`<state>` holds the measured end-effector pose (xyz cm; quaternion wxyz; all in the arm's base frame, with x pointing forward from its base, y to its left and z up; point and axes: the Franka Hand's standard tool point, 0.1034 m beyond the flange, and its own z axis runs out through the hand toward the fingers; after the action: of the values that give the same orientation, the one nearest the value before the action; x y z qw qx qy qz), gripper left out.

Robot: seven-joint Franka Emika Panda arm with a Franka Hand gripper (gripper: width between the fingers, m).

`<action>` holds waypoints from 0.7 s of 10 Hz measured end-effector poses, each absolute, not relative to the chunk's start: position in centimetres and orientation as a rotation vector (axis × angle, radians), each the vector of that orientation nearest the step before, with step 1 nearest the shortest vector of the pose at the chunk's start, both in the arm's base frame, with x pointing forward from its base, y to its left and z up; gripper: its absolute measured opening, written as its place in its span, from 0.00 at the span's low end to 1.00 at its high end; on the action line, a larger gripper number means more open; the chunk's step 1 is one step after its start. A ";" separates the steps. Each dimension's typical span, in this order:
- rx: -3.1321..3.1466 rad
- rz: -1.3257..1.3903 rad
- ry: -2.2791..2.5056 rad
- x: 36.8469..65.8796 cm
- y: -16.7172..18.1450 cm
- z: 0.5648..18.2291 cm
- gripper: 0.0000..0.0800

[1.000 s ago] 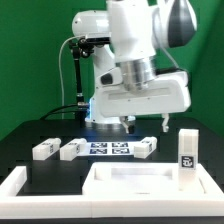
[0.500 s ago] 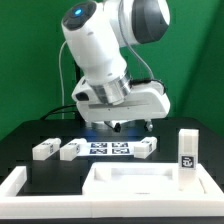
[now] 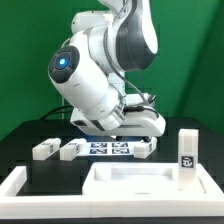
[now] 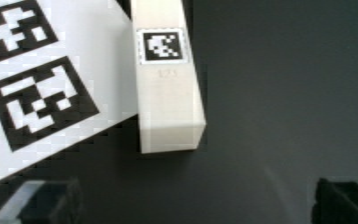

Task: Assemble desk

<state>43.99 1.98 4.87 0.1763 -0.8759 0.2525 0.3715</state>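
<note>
Black table point(image 3: 25, 138), jaws now nearer leg point(image 4: 167, 100)

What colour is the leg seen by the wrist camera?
Leg: white, one black-and-white tag; wrist view.

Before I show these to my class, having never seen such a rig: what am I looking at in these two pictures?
The big white machine is a robot arm that is putting a small desk together. One picture comes from a camera standing off the arm, the other from a camera on its wrist, looking down.

On the black table lie the desk's white plastic rectangular slab with a raised rim and four small white block legs with black-and-white square markers, one of them upright. The thin flat white marker board is no part of the desk.

The wrist view shows one leg beside that board. The two-finger gripper is open and holds nothing.
</note>
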 end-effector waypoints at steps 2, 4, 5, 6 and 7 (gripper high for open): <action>-2.477 1.054 0.719 43.8 2.1 4.6 0.81; -2.455 1.114 0.724 41.7 3.2 2.7 0.81; -2.448 1.140 0.727 40.9 3.3 1.9 0.81; -2.442 1.162 0.729 40.2 3.6 1.3 0.81; -2.413 1.189 0.740 39.5 4.0 1.0 0.81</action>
<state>39.45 4.05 0.97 0.1749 -0.8517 0.2610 0.4195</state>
